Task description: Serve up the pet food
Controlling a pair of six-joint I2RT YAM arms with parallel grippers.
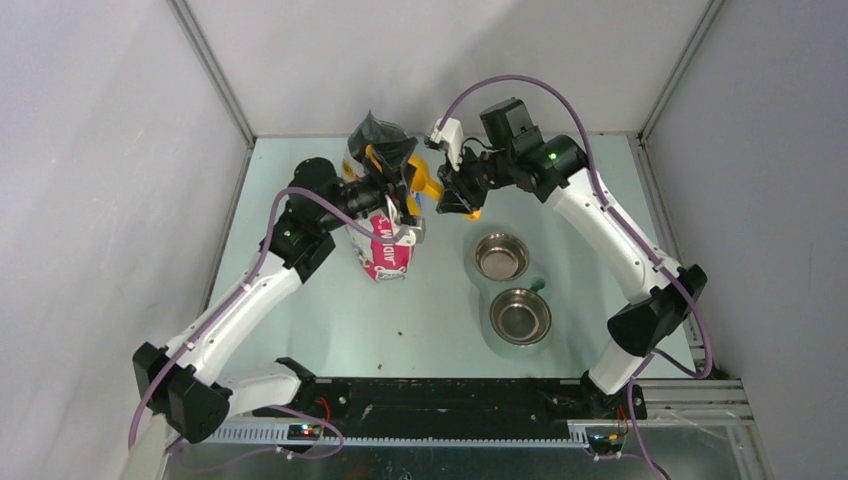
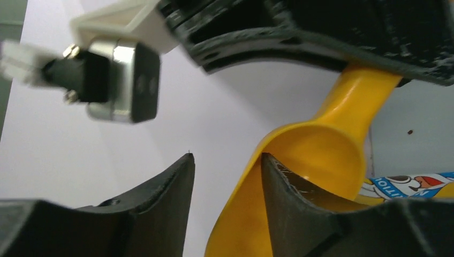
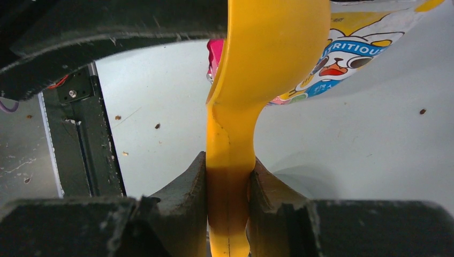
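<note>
The yellow scoop [image 1: 428,181] hangs above the table next to the printed bag [image 1: 385,245]. My right gripper [image 1: 452,193] is shut on its handle; in the right wrist view [image 3: 227,160] the fingers [image 3: 187,182] press the handle of the scoop [image 3: 267,48] from both sides. My left gripper [image 1: 396,196] is at the bag's open top, jaws apart [image 2: 227,156]. The bowl of the scoop [image 2: 321,155] lies just beyond its right finger [image 2: 289,203] and looks empty. No heap of pet food shows; only stray pellets [image 3: 157,126] lie on the table.
Two metal bowls stand right of the bag, one farther [image 1: 501,256] and one nearer [image 1: 520,316]. The bag's cartoon print shows behind the scoop [image 3: 353,53]. My right wrist's camera [image 2: 123,80] hangs close beside my left gripper. White walls enclose the table.
</note>
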